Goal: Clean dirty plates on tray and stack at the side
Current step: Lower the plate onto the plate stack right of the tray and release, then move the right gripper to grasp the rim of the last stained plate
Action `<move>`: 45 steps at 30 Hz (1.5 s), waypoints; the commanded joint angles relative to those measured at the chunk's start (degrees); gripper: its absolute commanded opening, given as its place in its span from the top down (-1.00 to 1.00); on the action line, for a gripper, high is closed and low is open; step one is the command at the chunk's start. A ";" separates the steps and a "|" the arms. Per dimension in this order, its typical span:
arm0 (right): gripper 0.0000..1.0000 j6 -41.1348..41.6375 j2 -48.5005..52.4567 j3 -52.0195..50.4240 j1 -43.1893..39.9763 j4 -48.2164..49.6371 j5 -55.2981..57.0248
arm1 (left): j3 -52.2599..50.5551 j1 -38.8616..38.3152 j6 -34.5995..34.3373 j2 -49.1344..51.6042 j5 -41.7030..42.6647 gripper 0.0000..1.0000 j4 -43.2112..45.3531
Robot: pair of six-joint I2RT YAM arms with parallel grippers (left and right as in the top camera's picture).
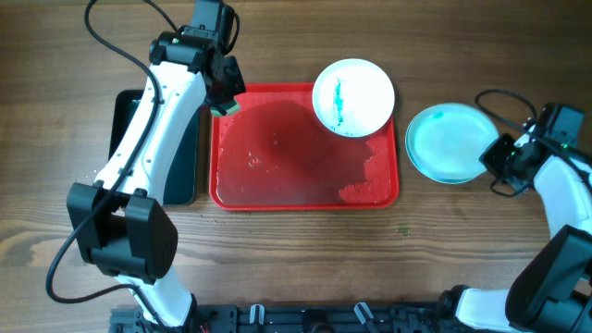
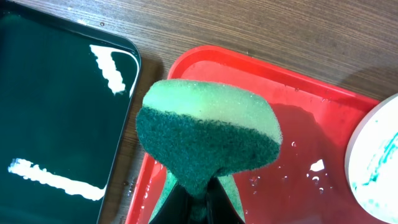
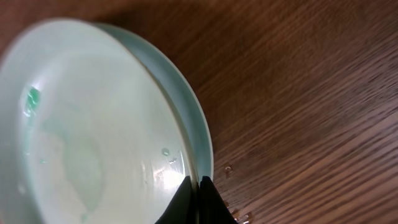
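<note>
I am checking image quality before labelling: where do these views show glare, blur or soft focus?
Overhead: evenly lit and sharp, with a wet sheen on the tray. Left wrist: white glare streaks on the black tray, while the sponge is sharp. Right wrist: the plates are soft and out of focus; the table grain is crisper.

Left wrist view: the sponge (image 2: 208,140) swallows the left fingers (image 2: 180,208), just a dark sliver showing; the smeared plate (image 2: 376,165) runs off the right edge. Right wrist view: stacked plates (image 3: 93,124) blurred, cropped left and below, right fingers (image 3: 217,208) barely peeking in.
</note>
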 commanded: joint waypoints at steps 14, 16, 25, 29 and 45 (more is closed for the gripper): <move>-0.15 2.84 -0.26 13.92 19.28 -2.67 -7.50 | 0.11 0.46 0.24 0.66 0.68 0.92 0.83; -0.07 10.34 1.40 13.92 25.53 0.13 -0.83 | 0.11 0.46 0.24 0.66 0.68 0.92 0.83; 0.35 16.74 18.75 14.01 36.81 8.02 1.18 | 0.11 0.46 0.24 0.66 0.68 0.92 0.92; 0.74 16.65 19.87 14.34 36.83 8.00 0.96 | 0.11 0.46 0.24 0.66 0.68 0.92 1.20; -0.01 -5.46 18.12 24.79 50.42 -10.69 -5.18 | 0.11 0.48 0.26 0.66 0.66 0.92 1.01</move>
